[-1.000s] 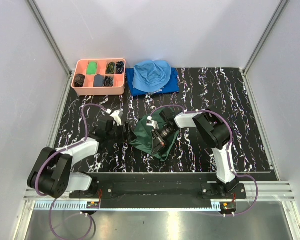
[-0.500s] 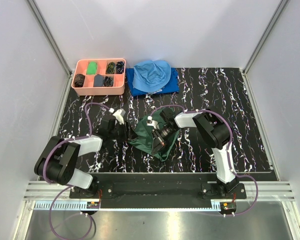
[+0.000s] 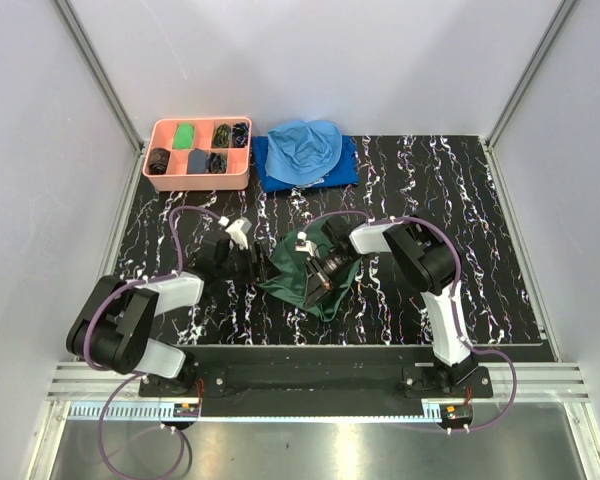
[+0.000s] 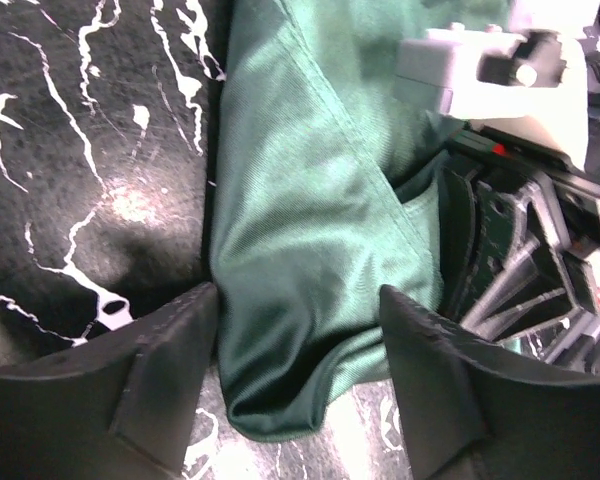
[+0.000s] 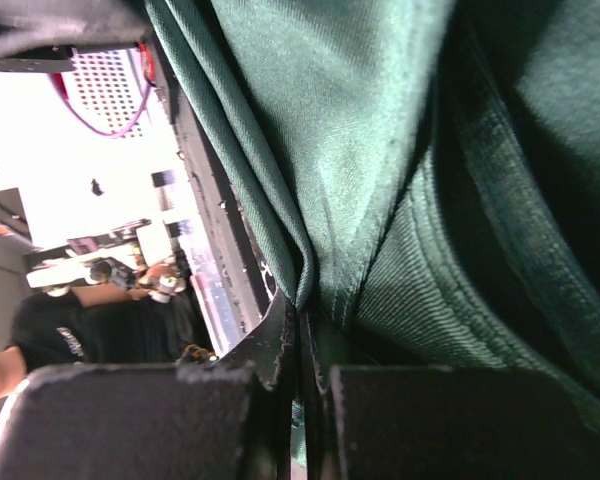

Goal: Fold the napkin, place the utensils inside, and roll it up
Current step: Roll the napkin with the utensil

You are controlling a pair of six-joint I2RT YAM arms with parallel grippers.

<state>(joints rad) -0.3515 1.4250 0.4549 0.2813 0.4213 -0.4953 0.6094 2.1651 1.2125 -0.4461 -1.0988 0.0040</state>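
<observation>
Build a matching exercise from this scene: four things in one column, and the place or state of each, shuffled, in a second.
Things:
1. napkin
2. left hand
3. right hand
4. pink tray

Place or state:
A. far left corner, compartments holding small items
B. shut, pinching a fold of green cloth
C. open, fingers either side of the green cloth's edge
D. crumpled in a heap between the two arms

Pairs: 1-D, 2-C, 3-B, 4-A
</observation>
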